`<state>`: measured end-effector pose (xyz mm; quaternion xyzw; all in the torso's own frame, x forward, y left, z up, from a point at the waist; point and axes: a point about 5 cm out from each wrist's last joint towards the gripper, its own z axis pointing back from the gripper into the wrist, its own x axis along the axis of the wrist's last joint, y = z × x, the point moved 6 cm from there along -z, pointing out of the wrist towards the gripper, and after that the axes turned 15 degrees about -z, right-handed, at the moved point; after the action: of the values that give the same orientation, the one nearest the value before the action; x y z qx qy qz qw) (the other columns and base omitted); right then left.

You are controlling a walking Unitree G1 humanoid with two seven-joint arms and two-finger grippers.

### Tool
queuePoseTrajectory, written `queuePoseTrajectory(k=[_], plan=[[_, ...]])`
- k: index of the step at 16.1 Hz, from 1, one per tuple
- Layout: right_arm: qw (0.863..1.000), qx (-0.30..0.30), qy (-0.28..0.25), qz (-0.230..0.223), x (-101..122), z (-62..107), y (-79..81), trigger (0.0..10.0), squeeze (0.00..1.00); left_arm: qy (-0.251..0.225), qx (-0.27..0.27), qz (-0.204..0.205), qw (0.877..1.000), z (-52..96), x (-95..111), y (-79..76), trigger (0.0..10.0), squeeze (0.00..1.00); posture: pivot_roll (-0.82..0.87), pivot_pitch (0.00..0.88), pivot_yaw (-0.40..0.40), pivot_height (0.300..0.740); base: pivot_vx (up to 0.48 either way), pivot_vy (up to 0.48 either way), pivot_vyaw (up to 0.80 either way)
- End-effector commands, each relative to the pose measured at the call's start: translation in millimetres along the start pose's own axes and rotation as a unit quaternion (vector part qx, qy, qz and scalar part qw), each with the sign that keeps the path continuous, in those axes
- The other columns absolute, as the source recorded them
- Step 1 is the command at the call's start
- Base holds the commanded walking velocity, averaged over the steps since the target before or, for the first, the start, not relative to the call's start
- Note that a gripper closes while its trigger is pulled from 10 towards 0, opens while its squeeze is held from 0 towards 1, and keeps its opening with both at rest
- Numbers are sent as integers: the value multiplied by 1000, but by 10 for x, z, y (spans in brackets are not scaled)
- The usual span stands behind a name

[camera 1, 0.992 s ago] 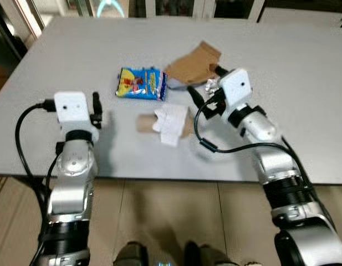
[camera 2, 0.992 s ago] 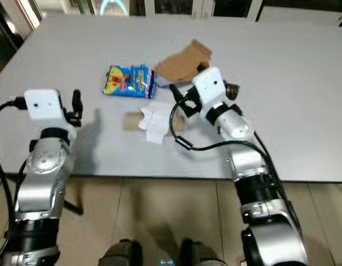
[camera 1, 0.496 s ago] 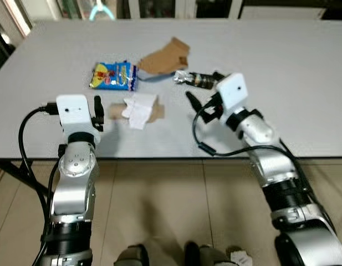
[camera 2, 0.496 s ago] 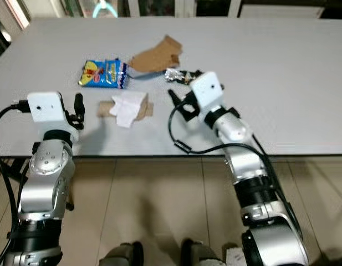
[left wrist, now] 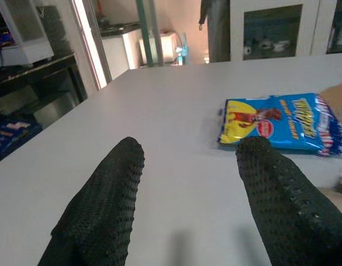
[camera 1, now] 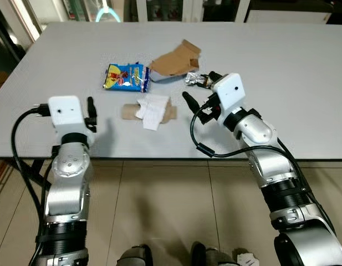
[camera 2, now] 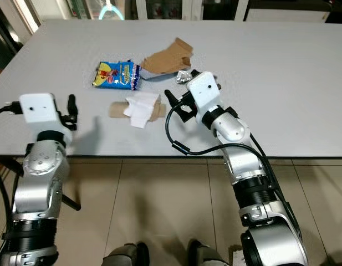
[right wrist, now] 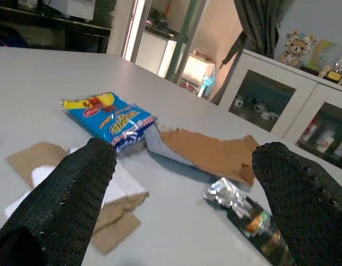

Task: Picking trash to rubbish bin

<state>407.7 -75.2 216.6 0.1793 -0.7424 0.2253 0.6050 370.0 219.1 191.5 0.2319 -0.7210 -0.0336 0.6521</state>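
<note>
Trash lies on a grey table (camera 1: 287, 66): a blue snack packet (camera 1: 125, 76), a torn brown paper bag (camera 1: 175, 60), a cardboard roll with white tissue (camera 1: 151, 111) and a dark foil wrapper (camera 1: 196, 80). My right gripper (camera 1: 199, 88) hovers open well above the table beside the foil wrapper (right wrist: 243, 210), with the roll (right wrist: 76, 183) to its left. My left gripper (camera 1: 91, 113) is open over the table's front left, left of the roll, pointing toward the blue packet (left wrist: 279, 124). Neither holds anything.
The table's front edge (camera 1: 159, 159) runs just before my arms, with tiled floor (camera 1: 171, 210) below. White glass-door cabinets (right wrist: 281, 105) stand beyond the far edge. The table's right half is bare grey surface.
The whole picture shifted as the camera moved. Both arms keep nearly the same pose, both grippers still open. The right gripper now sits closer to the foil wrapper than half a second ago.
</note>
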Motion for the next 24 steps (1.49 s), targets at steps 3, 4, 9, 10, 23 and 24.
queuePoseTrajectory(k=[3,4,9,10,23,24], plan=[[1000,1,-1,-2,15,4,-3,10000,0,12,-2,-4,1000,10,-60,-20,10000,0,-74,167,34,740,349,0,0],[1000,1,-1,-2,15,4,-4,10000,0,12,-3,-5,1000,9,-62,-23,10000,0,-74,167,34,740,386,0,0],[1000,0,-3,-2,27,9,3,10000,0,16,-8,-13,1000,23,-84,-48,10000,0,-75,172,35,740,472,0,0],[1000,0,-3,-2,27,8,5,10000,0,17,-8,-13,1000,28,-93,-47,10000,0,-75,172,35,740,480,0,0],[999,6,40,29,0,-4,-62,10000,0,74,-43,-9,996,83,-295,-203,10000,0,-80,187,30,740,148,0,0],[997,10,62,40,-44,2,-89,10000,0,93,-60,-12,994,93,-334,-235,10000,0,-78,193,29,740,0,0,0]])
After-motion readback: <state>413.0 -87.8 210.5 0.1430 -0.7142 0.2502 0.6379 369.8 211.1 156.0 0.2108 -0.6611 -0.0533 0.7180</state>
